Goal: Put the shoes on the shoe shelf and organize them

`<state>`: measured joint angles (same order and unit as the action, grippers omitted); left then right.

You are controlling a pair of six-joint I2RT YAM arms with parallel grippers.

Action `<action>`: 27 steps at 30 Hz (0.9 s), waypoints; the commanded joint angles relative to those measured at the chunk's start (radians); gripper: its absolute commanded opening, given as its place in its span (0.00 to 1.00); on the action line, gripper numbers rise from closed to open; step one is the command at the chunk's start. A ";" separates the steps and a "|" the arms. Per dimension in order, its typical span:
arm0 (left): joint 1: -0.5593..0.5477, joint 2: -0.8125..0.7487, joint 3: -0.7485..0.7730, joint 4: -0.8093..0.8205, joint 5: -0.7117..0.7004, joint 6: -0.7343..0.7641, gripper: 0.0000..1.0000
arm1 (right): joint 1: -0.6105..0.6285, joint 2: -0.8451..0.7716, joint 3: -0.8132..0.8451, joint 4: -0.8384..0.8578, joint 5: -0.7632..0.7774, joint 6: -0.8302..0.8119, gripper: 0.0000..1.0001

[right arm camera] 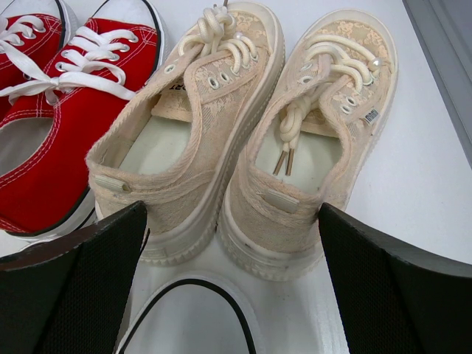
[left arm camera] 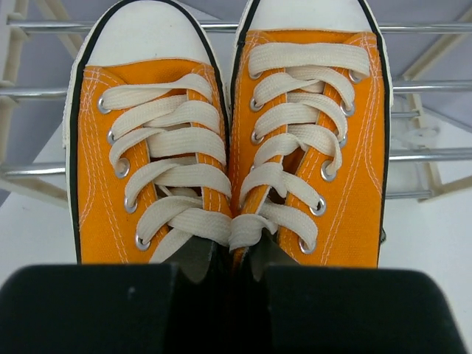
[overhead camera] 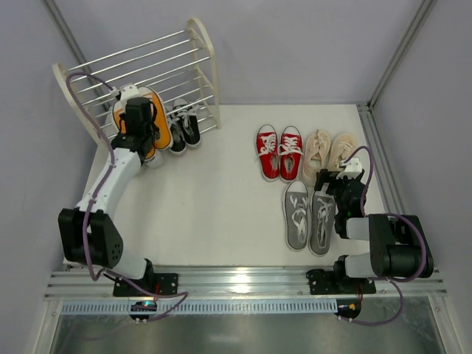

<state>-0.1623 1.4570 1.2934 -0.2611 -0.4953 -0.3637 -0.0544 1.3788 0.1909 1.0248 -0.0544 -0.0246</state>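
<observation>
left gripper (left arm camera: pixel 236 258) clenched on orange sneakers (left arm camera: pixel 228 147), toes over shoe shelf (overhead camera: pixel 199 44) rods | right gripper (right arm camera: pixel 232 221) spread wide, empty, above beige pair (right arm camera: pixel 243 147) | black pair (overhead camera: pixel 184 125) already at shelf's low tier | red pair (overhead camera: pixel 279 151), grey pair (overhead camera: pixel 310 215), beige on table (overhead camera: pixel 214 214): three pairs visibly left

Bare table (overhead camera: pixel 214 193) runs open through the middle, from the shelf (overhead camera: pixel 147 63) at ten o'clock to the red pair (overhead camera: pixel 279 152) at two. Beige pair (overhead camera: pixel 330 153) and grey pair (overhead camera: pixel 310 215) crowd beside the red. The black pair (overhead camera: pixel 184 127) blocks three o'clock of the orange pair (overhead camera: pixel 159 122).
</observation>
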 commanded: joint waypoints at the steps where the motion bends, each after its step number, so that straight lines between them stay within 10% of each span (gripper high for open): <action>1: 0.046 0.089 0.140 0.174 0.084 0.052 0.00 | 0.001 -0.014 0.016 0.086 -0.002 0.008 0.97; 18: 0.158 0.341 0.317 0.342 0.109 0.167 0.00 | 0.001 -0.014 0.018 0.086 -0.004 0.008 0.97; 27: 0.190 0.227 0.144 0.513 0.057 0.261 0.00 | 0.002 -0.014 0.018 0.086 -0.004 0.008 0.97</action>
<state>0.0002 1.7779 1.4673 0.0288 -0.3584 -0.1856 -0.0544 1.3788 0.1909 1.0252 -0.0544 -0.0242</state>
